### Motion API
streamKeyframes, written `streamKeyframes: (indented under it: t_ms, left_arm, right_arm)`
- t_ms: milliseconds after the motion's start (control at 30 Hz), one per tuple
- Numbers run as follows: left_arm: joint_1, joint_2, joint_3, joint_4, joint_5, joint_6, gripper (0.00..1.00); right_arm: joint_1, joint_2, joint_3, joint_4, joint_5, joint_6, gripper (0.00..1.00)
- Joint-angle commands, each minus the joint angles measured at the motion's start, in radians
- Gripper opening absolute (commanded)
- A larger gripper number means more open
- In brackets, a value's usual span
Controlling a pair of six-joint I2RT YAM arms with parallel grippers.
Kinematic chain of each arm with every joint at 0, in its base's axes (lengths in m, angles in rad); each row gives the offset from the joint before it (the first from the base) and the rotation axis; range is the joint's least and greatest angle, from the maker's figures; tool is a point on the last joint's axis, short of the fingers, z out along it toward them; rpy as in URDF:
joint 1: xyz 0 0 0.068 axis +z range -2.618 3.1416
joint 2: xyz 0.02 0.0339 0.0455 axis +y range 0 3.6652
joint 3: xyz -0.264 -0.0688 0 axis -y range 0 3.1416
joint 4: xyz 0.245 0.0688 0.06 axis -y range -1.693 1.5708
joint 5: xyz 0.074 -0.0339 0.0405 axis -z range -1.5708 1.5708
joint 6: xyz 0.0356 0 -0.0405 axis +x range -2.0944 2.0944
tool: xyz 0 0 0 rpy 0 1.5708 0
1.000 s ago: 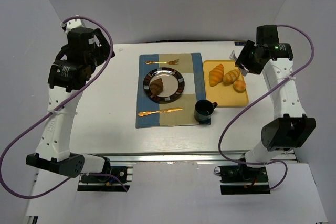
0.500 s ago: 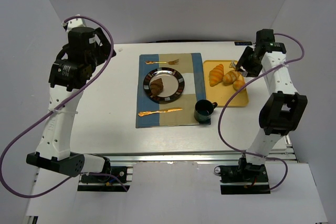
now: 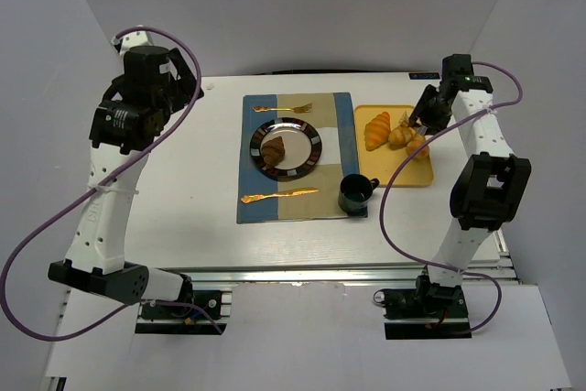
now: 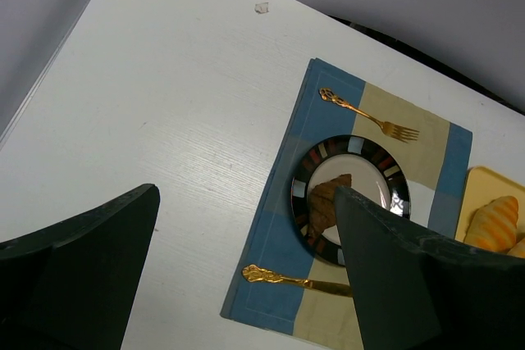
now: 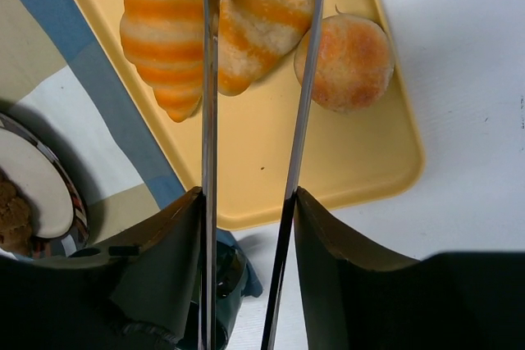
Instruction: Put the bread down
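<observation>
Two striped croissants (image 3: 376,130) (image 3: 400,135) and a round bun (image 3: 417,146) lie on a yellow tray (image 3: 394,169). A brown bread piece (image 3: 273,147) sits on the dark-rimmed plate (image 3: 311,160). My right gripper (image 3: 424,120) is shut on metal tongs (image 5: 209,120). The tong blades straddle the middle croissant (image 5: 262,14), with the other croissant (image 5: 164,38) to their left and the bun (image 5: 344,63) to their right. My left gripper (image 4: 246,276) is open and empty, high over the left of the table, with the plate (image 4: 395,182) in its view.
A blue and tan placemat (image 3: 252,180) holds the plate, a gold fork (image 3: 284,108), a gold knife (image 3: 279,195) and a dark mug (image 3: 355,193). The mug stands just in front of the tray's near left corner. The tray lies near the table's right edge.
My right arm has folded in and brought the tongs down over the tray, onto the middle croissant. My left arm has shifted only slightly.
</observation>
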Motion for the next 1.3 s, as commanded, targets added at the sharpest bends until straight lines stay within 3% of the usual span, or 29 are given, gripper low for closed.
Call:
streamKeyframes:
  t_ms: [0, 200, 233, 367, 633, 833, 1100, 1267]
  left_arm:
    - [0.001, -0.003, -0.001, 0.002, -0.015, 0.012, 0.98]
    - [0.001, 0.016, 0.004, -0.004, -0.017, 0.007, 0.98]
    - [0.001, 0.017, 0.005, -0.005, -0.020, 0.009, 0.98]
    - [0.003, 0.019, 0.010, -0.004, -0.023, 0.007, 0.98]
    - [0.001, 0.030, 0.033, -0.002, -0.021, 0.012, 0.98]
    - [0.001, 0.031, 0.039, 0.004, -0.011, 0.009, 0.98]
    - [0.001, 0.011, 0.036, -0.002, -0.006, -0.004, 0.98]
    - [0.001, -0.019, 0.010, -0.008, -0.009, -0.016, 0.98]
  right_arm:
    - [-0.001, -0.001, -0.009, 0.023, -0.009, -0.012, 0.51]
    - [-0.001, 0.014, 0.008, 0.012, -0.006, -0.011, 0.35]
    - [-0.001, 0.017, 0.021, 0.009, -0.003, -0.011, 0.26]
    - [-0.001, 0.022, 0.070, -0.012, 0.011, -0.002, 0.10]
    - [0.004, 0.019, 0.328, -0.124, 0.010, 0.009, 0.07]
    - [0.059, -0.019, 0.379, -0.152, -0.074, -0.006, 0.04]
    - [0.382, -0.059, 0.238, 0.009, -0.142, 0.003, 0.02]
    - [0.486, 0.007, 0.230, 0.040, -0.122, 0.018, 0.01]
